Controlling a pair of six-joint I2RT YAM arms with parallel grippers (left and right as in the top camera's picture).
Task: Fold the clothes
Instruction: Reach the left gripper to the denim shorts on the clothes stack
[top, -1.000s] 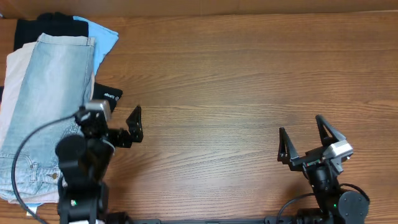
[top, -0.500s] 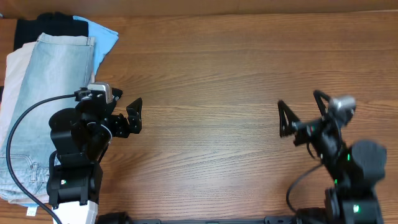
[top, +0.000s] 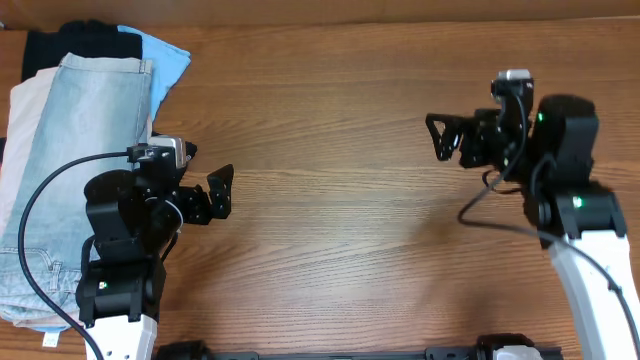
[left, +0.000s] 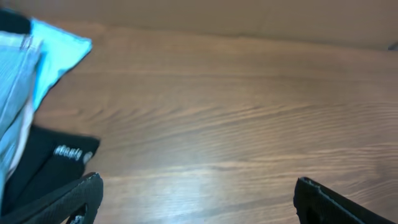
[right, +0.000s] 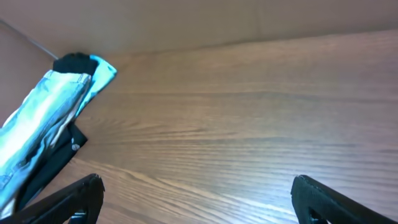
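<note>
- Your right arm has swung from the lower right up to the upper right of the overhead view. The right fingers (right: 323, 198) are spread wide and empty.
- The left fingers (top: 222, 188) are also spread and have barely shifted.
- The denim shorts (top: 85, 140) lie untouched on the pile at the far left of the table (top: 330, 230), so no fold has started.

The shorts (top: 80, 150) are faded light blue denim, paler down the middle. The trousers (top: 22, 125) are beige, one cloth (top: 170, 55) is bright sky blue, and the black garment (top: 172, 152) carries a small white logo. The counter (top: 330, 120) is reddish-brown wood with darker streaked grain. The left arm (top: 125, 215) and right arm (top: 565, 135) are black with white lower parts, black jaws and small green lights.
</note>
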